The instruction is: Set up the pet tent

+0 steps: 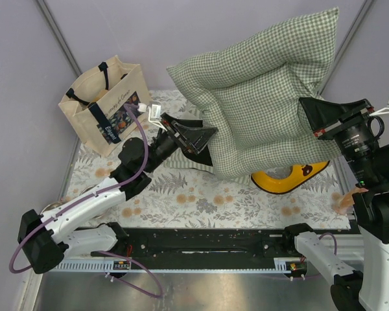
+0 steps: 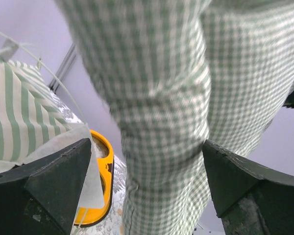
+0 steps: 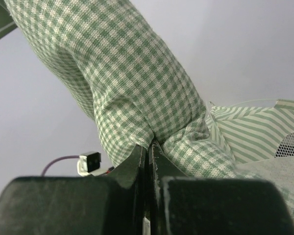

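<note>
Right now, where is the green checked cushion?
The cushion hangs centre-right in the top view, pinched at its right edge by the right hand, the open left hand at its left edge.

- Your table (image 1: 201, 197) is covered with a floral cloth.
- At its far left you have a beige tote bag (image 1: 100, 107), standing upright.
- Right of centre lies a yellow dish (image 1: 282, 178).
- The striped pet tent (image 2: 19, 112) rests just beside that dish.

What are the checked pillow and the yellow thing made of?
The checked pillow looks like soft, matte woven cloth. It is puffy with stitched dents, so it is probably stuffed. The yellow thing looks like hard, smooth plastic: glossy, with a clean curved rim, though that is a guess.
</note>
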Controlling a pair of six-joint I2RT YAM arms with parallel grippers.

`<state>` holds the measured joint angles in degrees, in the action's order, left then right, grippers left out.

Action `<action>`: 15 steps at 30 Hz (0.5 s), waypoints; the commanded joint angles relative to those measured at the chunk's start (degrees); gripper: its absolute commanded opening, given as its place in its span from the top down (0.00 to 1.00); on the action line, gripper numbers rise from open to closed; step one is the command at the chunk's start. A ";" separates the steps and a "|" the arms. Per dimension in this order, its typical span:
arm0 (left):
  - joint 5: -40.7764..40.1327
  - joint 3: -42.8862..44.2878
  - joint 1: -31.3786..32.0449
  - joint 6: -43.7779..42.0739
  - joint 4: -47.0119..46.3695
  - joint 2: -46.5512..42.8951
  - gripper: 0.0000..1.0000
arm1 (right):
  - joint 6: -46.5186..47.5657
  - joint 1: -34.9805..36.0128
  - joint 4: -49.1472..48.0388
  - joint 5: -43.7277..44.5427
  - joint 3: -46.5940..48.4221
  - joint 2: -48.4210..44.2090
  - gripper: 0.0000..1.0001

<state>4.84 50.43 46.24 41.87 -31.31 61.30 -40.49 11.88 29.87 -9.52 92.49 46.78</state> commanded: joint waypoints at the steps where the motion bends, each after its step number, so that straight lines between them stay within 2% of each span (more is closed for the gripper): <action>1: -2.56 -0.69 1.92 -0.73 -7.09 1.89 0.01 | -4.42 0.07 -4.29 2.75 4.80 0.85 1.00; 10: -1.94 7.91 2.19 -5.03 -7.72 7.78 0.01 | -4.69 0.16 0.36 1.44 4.90 1.38 1.00; 15: -2.03 9.77 2.10 -7.23 -7.54 8.23 0.01 | -3.89 0.07 5.01 -0.06 3.05 1.12 1.00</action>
<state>3.86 56.90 48.23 37.78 -34.46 70.15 -43.40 11.88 33.78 -8.47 95.85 48.03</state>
